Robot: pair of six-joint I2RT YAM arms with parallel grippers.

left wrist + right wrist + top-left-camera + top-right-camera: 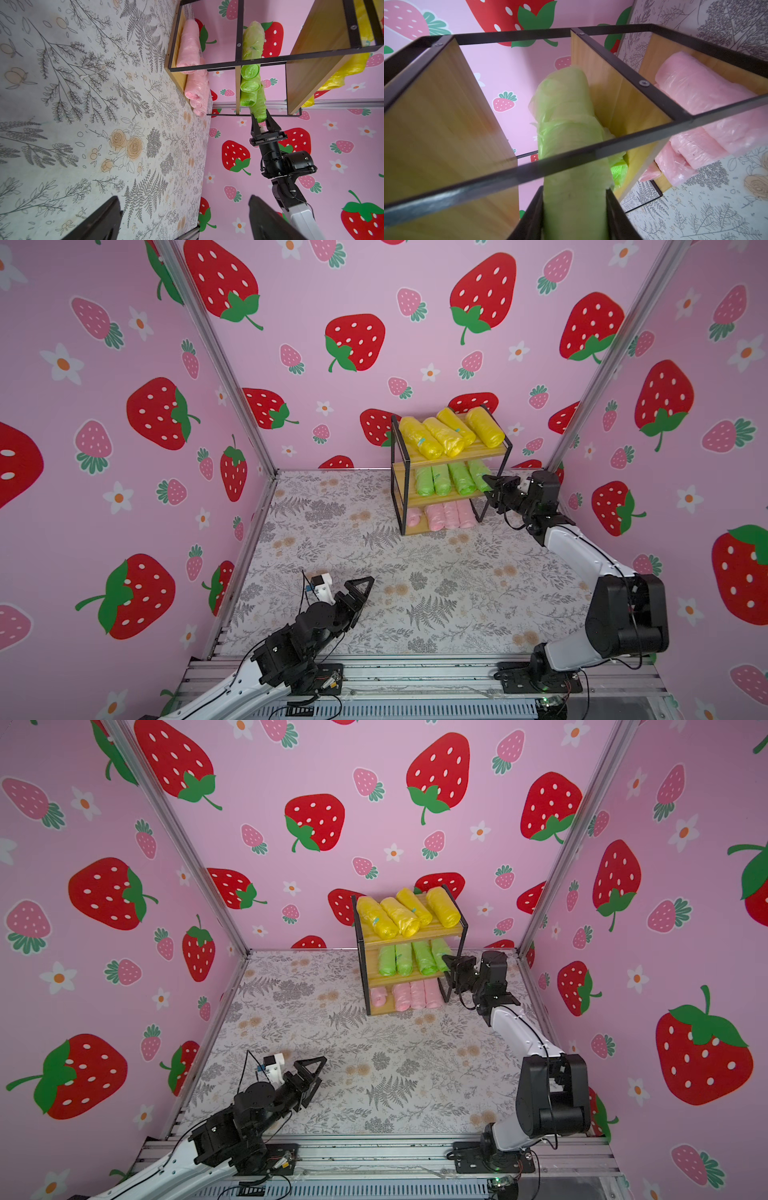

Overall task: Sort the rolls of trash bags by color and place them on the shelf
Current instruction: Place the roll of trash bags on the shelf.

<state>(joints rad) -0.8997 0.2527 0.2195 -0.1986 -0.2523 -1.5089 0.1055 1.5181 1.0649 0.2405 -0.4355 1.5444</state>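
Nearest, the left end effector hangs wide open and empty over the floral-printed desk. Beyond it, the right end effector pinches a light green crinkly-film roll that pokes through the open front into the middle tier of the wooden, black-wire shelf. It would be best slid fully in before letting go, and only the wrist views show the overhang.

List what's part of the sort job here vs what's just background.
Job:
- shelf
- yellow rolls, top tier
- green rolls, middle tier
- end green roll, clamped by the right gripper at the middle tier
- pink rolls, bottom tier
- left gripper, open, empty

Background:
- floral table cover
- strawberry-print walls
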